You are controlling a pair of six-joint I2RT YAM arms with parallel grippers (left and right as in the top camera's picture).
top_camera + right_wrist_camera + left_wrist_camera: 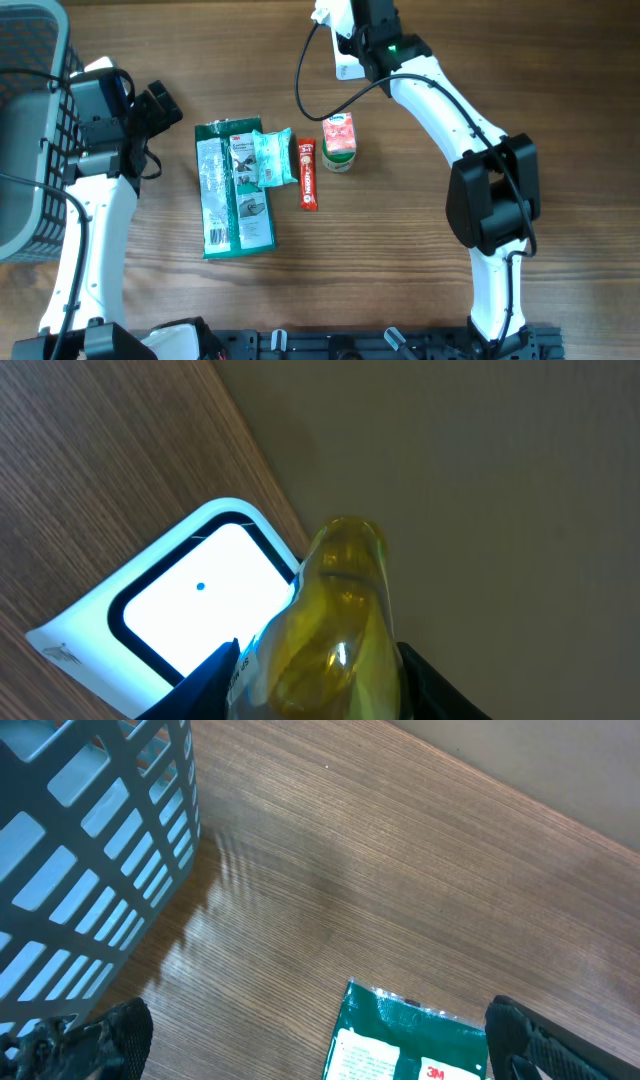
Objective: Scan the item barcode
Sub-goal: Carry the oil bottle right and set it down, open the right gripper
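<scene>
Grey basket (30, 100) far left, likely for scanned goods | left gripper (318, 1042) spread wide, empty, near green package (232, 190) | white scanner (200, 610) at table's far edge, window bright | right gripper (315, 680) clamps yellow bottle (340, 610) just beside that window, presumably presenting its barcode

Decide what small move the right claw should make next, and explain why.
The right claw grips a yellow translucent plastic bottle close beside the white rounded scanner, whose window is lit. Only an edge of the bottle's label shows, at its side. So probably roll the wrist slightly to turn that label toward the window.
</scene>
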